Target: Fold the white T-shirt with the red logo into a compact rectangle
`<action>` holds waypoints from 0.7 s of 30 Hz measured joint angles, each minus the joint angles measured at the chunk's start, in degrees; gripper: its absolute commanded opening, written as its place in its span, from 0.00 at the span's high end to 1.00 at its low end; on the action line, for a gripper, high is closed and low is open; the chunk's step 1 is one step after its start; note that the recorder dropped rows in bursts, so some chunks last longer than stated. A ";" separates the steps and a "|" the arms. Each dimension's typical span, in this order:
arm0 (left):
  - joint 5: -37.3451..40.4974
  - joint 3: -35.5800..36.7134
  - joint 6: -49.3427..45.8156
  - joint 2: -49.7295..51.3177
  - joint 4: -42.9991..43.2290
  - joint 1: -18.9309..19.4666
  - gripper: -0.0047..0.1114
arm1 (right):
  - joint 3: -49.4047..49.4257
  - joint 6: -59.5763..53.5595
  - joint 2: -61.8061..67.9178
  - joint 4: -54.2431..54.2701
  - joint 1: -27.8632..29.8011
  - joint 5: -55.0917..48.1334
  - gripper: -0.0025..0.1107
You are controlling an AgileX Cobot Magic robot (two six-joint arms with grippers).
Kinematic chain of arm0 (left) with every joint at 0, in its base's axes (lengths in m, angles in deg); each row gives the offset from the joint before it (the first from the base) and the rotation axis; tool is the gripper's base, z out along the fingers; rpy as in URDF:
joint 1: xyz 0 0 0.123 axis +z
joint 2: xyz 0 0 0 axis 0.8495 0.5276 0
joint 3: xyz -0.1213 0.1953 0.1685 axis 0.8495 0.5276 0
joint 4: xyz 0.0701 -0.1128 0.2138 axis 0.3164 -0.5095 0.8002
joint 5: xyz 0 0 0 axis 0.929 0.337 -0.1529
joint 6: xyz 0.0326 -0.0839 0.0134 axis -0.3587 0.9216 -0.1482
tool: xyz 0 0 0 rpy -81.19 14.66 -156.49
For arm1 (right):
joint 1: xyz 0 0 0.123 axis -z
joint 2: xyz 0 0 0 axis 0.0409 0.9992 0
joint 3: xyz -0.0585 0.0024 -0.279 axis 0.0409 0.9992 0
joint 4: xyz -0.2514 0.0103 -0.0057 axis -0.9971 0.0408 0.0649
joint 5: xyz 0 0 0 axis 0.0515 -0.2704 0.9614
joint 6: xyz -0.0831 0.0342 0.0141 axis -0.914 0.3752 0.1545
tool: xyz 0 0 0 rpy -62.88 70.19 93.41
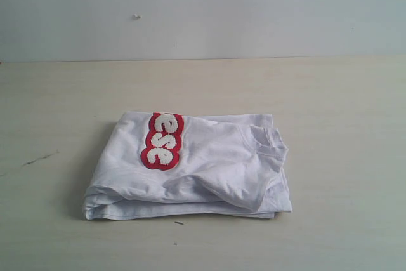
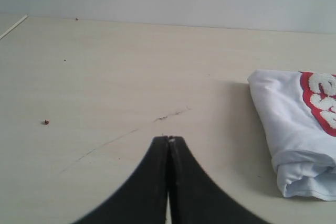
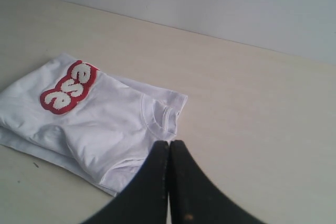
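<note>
pale table [image 1: 342, 157] holds folded white t-shirt [image 1: 216, 166], red logo [image 1: 162, 141] up; left claw [image 2: 169, 140] and right claw [image 3: 169, 143] clenched empty

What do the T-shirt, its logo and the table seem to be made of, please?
T-shirt: soft matte white knit, likely cotton; it creases and drapes limply.
Logo: red band with fuzzy, towelling-like white letters.
Table: pale matte wood-look surface, perhaps laminate; faint grain, fine scratches.

folded white T-shirt [image 1: 209, 169] mid-table [image 1: 342, 125], bare tabletop all around
</note>
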State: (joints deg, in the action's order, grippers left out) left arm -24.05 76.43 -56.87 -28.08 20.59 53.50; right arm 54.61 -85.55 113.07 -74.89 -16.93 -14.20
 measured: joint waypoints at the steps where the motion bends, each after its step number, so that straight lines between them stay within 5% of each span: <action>1: 0.00 0.00 0.00 0.00 0.00 0.00 0.96 | 0.00 0.00 0.00 0.00 0.00 0.00 0.98; 10: -0.02 0.00 -0.21 0.00 0.96 0.34 0.96 | 0.00 0.00 0.00 0.00 0.00 0.00 0.98; 21: -0.12 0.00 0.55 0.00 3.10 12.76 0.96 | 0.00 0.00 0.00 0.00 0.00 0.00 0.98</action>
State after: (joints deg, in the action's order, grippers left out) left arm -24.17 76.43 -56.31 -28.08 23.69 66.27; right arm 54.61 -85.55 113.07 -74.89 -16.93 -14.20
